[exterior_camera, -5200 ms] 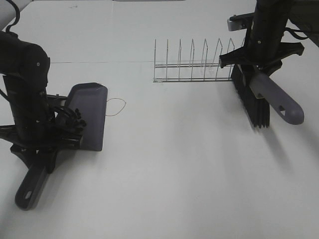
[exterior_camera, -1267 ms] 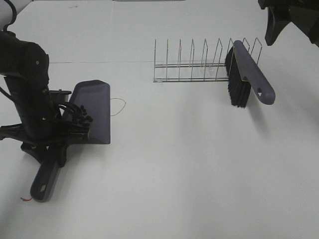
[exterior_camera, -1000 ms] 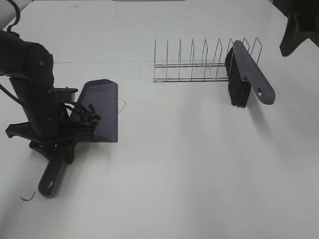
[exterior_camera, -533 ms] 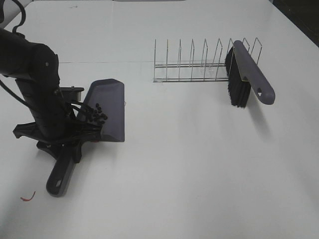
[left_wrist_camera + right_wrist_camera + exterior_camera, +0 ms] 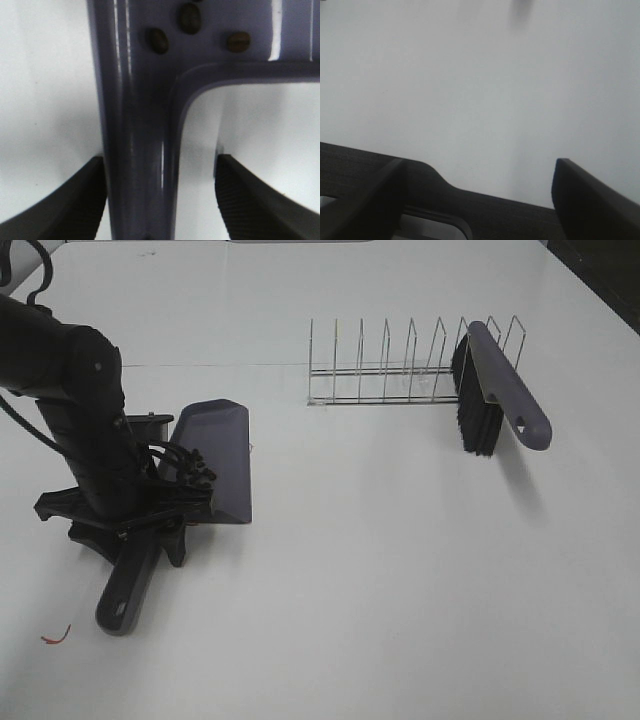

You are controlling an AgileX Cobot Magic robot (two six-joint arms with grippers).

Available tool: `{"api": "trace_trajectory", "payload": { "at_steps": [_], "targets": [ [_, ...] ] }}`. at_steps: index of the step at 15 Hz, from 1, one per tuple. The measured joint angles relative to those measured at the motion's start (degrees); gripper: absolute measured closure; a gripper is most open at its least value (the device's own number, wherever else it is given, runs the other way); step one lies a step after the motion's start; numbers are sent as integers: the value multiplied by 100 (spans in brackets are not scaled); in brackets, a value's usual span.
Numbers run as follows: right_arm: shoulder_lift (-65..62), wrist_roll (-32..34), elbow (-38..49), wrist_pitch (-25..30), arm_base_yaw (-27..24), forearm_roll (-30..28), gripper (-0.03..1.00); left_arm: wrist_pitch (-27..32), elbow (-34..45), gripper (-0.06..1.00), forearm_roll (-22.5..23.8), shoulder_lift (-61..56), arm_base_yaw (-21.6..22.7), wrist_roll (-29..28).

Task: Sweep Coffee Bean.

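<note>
Exterior high view: a grey-purple dustpan (image 5: pixel 218 460) was seen lying flat on the white table (image 5: pixel 380 580), well apart from the wire dish rack (image 5: pixel 400 370) and on the left arm's side of it. The coffee beans (image 5: pixel 192 468) were gathered in a small dark cluster at the back of the pan, near where its handle (image 5: pixel 128 585) begins. The left gripper (image 5: pixel 128 525) was placed over the handle, and in the left wrist view its two fingers (image 5: pixel 70 200) were shown spread wide on either side of the handle (image 5: pixel 137 150), one touching or nearly touching it and the other clearly apart, so the handle was not clamped. Three beans (image 5: pixel 190 19) were visible on the pan floor in that view. A hand brush (image 5: pixel 495 400) with black bristles was propped against the end of the rack away from the dustpan. The right gripper (image 5: pixel 480 190) was shown only in the right wrist view, its fingers parted wide over bare table, holding nothing.
</note>
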Motion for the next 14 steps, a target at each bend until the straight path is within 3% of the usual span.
{"api": "trace_trajectory", "payload": {
  "at_steps": [5, 8, 12, 14],
  "targets": [
    [-1112, -539, 613, -40, 0, 430, 30, 596, 52, 36, 29, -476, 0, 11],
    [-1702, -653, 699, -132, 0, 561, 30, 888, 52, 36, 413, -1444, 0, 11],
    [-2338, -865, 785, -252, 0, 670, 30, 1770, 57, 36, 1020, -2739, 0, -74],
    [-2521, -871, 808, -304, 0, 682, 30, 2166, 57, 36, 1089, -3409, 0, -92]
  ]
}}
